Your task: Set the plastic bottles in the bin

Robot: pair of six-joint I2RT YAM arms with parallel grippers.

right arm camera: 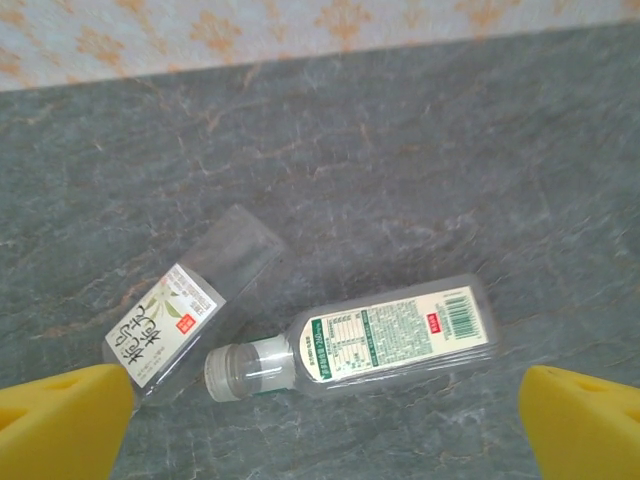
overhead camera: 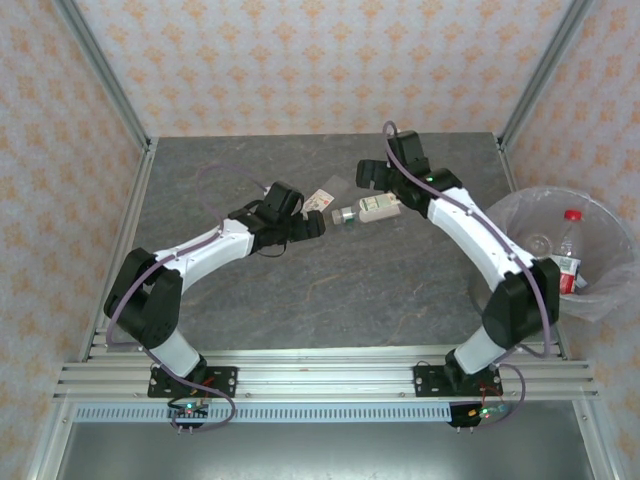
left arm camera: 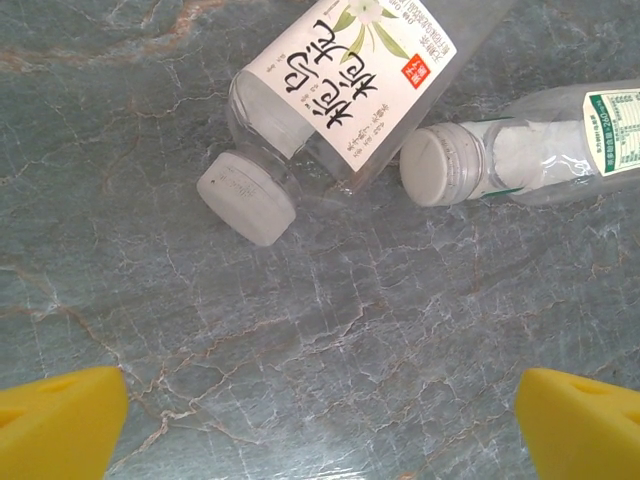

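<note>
Two bottles [right arm camera: 400, 340] lie together on tabletop [right arm camera: 400, 150]; left tool [left arm camera: 320, 420] and right tool [right arm camera: 325, 425] wide open, empty. Pick step; next: lower over one, close, carry to bin [overhead camera: 610, 290].

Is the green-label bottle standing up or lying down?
Lying down: the green-label bottle rests on its side on the table.

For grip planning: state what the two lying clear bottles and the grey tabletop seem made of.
White-labelled clear bottle: thin glossy plastic, see-through. Green-print-labelled clear bottle: same, with opaque white cap. Grey veined tabletop: stone look, low sheen, perhaps laminate.
</note>
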